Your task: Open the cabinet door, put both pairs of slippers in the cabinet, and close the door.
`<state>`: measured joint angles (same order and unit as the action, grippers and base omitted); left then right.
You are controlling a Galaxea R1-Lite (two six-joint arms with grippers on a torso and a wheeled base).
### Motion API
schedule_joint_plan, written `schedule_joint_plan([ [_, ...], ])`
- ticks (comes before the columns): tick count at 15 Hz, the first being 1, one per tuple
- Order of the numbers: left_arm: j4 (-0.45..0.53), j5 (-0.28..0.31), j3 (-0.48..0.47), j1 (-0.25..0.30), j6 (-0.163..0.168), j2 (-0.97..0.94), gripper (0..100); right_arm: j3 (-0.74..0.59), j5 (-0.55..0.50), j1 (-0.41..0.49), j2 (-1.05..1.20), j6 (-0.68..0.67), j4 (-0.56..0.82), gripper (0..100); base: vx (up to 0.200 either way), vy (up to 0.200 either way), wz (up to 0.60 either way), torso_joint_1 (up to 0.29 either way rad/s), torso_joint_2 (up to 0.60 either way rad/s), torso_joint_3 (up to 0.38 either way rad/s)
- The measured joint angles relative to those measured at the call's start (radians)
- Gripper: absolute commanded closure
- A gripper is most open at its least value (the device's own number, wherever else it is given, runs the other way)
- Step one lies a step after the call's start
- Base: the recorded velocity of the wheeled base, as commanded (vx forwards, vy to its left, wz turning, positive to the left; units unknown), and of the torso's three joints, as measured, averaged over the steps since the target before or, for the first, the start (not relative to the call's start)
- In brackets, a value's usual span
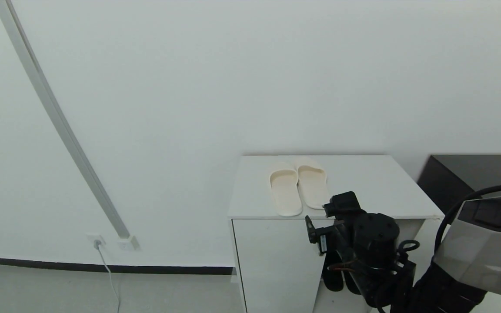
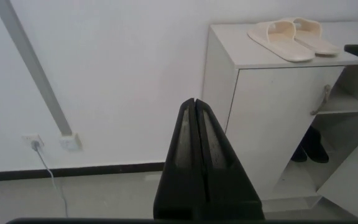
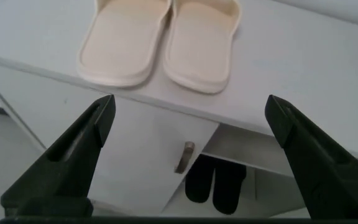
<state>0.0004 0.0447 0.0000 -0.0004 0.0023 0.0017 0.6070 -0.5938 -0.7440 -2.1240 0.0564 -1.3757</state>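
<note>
A cream pair of slippers (image 1: 298, 187) lies side by side on top of the white cabinet (image 1: 363, 182). The cabinet's left door (image 1: 276, 261) is closed, with a handle (image 3: 184, 157) at its inner edge. The right side stands open, its door (image 2: 353, 180) swung outward. A black pair of slippers (image 3: 216, 183) stands inside on the bottom shelf. My right gripper (image 3: 190, 102) is open just in front of the cabinet's top edge, below the cream pair, holding nothing. My left gripper (image 2: 196, 106) is shut and empty, well to the left of the cabinet.
A dark piece of furniture (image 1: 472, 174) stands right of the cabinet. A wall socket with a white cable (image 1: 97, 242) and a slanted metal strip (image 1: 59, 121) are on the wall at left. Open floor lies left of the cabinet.
</note>
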Motion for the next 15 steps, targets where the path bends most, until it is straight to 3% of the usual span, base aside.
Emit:
schedule_joint_plan([
  [3,0.0,0.0,0.0,0.0,0.0,0.0,100,0.12,0.001,0.001,0.053,-0.075,0.342,0,0.0,0.0,0.0,0.0,0.0,0.0],
  [5,0.0,0.0,0.0,-0.001,0.0,0.0,100,0.224,0.002,-0.002,0.104,-0.152,0.575,0,0.2,0.0,0.0,0.0,0.0,0.005],
  [7,0.0,0.0,0.0,0.0,0.0,0.0,100,0.318,0.003,-0.004,0.141,-0.224,0.694,0,0.2,0.0,0.0,-0.017,0.0,0.009],
  [11,0.0,0.0,0.0,0.0,0.0,0.0,100,0.348,0.008,-0.007,0.141,-0.272,0.681,0,0.2,0.0,0.0,0.008,0.0,0.002],
  [15,0.0,0.0,0.0,0.0,-0.001,0.0,100,0.278,0.083,-0.017,0.068,-0.256,0.491,0,0.0,0.0,0.0,0.0,0.0,0.0],
])
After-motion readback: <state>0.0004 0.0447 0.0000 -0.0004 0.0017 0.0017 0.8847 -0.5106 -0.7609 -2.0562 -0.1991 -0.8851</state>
